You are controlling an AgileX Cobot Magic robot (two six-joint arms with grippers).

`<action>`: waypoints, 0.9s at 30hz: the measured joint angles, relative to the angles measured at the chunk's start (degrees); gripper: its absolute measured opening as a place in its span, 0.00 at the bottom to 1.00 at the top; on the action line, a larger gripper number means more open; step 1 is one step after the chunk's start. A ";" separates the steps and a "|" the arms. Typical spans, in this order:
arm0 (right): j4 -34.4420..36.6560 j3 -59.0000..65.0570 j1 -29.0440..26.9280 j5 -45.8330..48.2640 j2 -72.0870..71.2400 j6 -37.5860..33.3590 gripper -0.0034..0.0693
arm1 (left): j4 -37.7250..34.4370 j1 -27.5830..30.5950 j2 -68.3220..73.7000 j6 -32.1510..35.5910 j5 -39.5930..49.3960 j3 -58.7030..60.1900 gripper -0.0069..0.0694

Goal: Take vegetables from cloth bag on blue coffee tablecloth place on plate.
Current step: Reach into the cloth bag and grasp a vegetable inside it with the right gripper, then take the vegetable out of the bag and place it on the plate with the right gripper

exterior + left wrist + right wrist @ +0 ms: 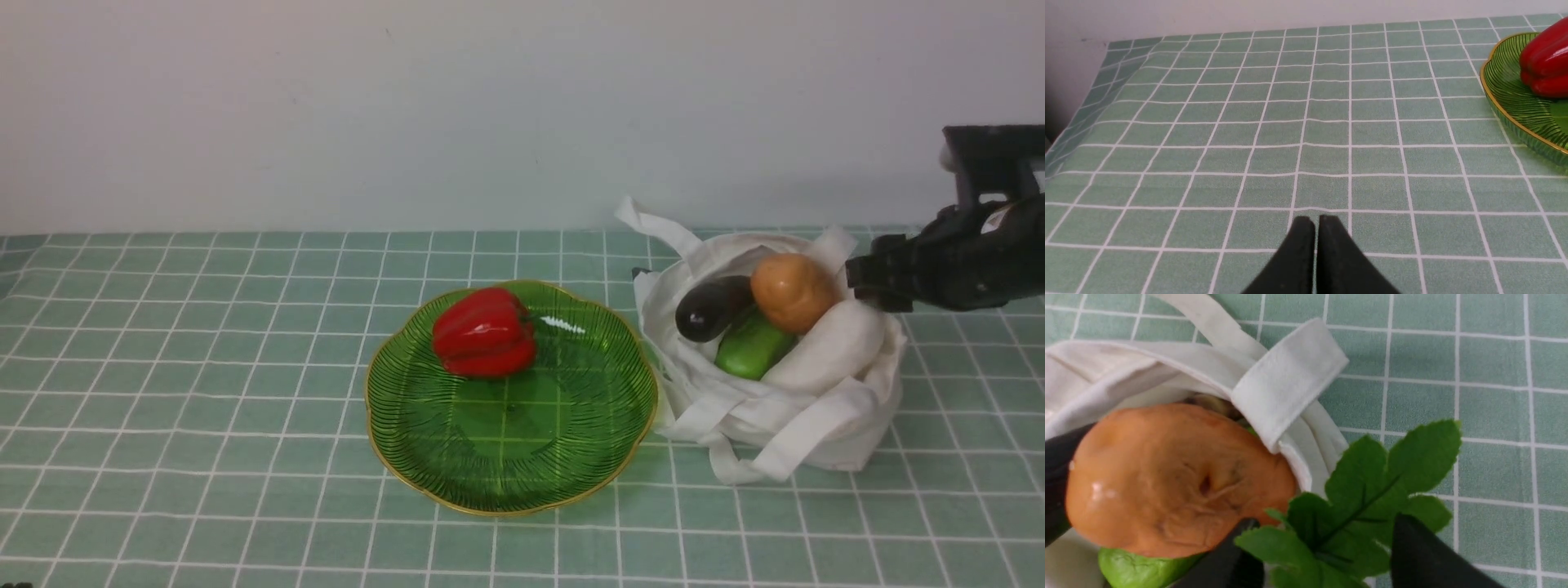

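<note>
The white cloth bag (784,425) stands open on the checked tablecloth (204,367), right of the green glass plate (506,457). In the bag lie a dark eggplant (706,310), an orange-brown potato (792,290), a green cucumber (747,347) and a white radish (829,347). My right gripper (867,283) is at the bag's far right side, open. In the right wrist view its fingers (1408,543) stand apart around the radish's green leaves (1372,494), next to the potato (1167,477). My left gripper (1315,222) is shut and empty above bare cloth; it is outside the front view.
A red bell pepper (483,333) lies on the plate's far left part and also shows in the left wrist view (1545,61). A bag strap (1286,375) folds over the bag's rim beside the potato. A pale wall runs behind the table.
</note>
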 joint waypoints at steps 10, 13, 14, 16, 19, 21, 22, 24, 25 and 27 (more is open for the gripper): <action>-0.41 -2.37 0.00 6.38 -4.87 -0.24 0.04 | 0.00 0.00 0.00 0.00 0.00 0.00 0.08; -0.41 -2.94 0.00 8.55 -7.51 -0.24 0.04 | 0.00 0.00 0.00 0.00 0.00 0.00 0.08; -0.41 -2.94 0.00 8.98 -8.08 -0.24 0.04 | 0.00 0.00 0.00 0.00 0.00 0.00 0.08; -0.41 -2.99 0.00 10.51 -9.85 -0.24 0.04 | 0.00 0.00 0.00 0.00 0.00 0.00 0.08; 0.85 -2.99 0.00 11.75 -11.46 -0.29 0.03 | 0.00 0.00 0.00 0.00 0.00 0.00 0.08; 2.23 -3.42 0.00 13.17 -12.90 -0.52 0.03 | 0.00 0.00 0.00 0.00 0.00 0.00 0.08; 2.76 -3.83 0.00 13.62 -13.20 -0.75 0.03 | 0.00 0.00 0.00 0.00 0.00 0.00 0.08; 4.98 -6.92 0.00 17.52 -14.98 -2.41 0.03 | 0.00 0.00 0.00 0.00 0.00 0.00 0.08; 6.11 -8.68 0.00 19.28 -15.55 -3.28 0.03 | 0.00 0.00 0.00 0.00 0.00 0.00 0.08; 8.52 -12.47 0.06 22.66 -16.22 -4.92 0.03 | 0.00 0.00 0.00 0.00 0.00 0.00 0.08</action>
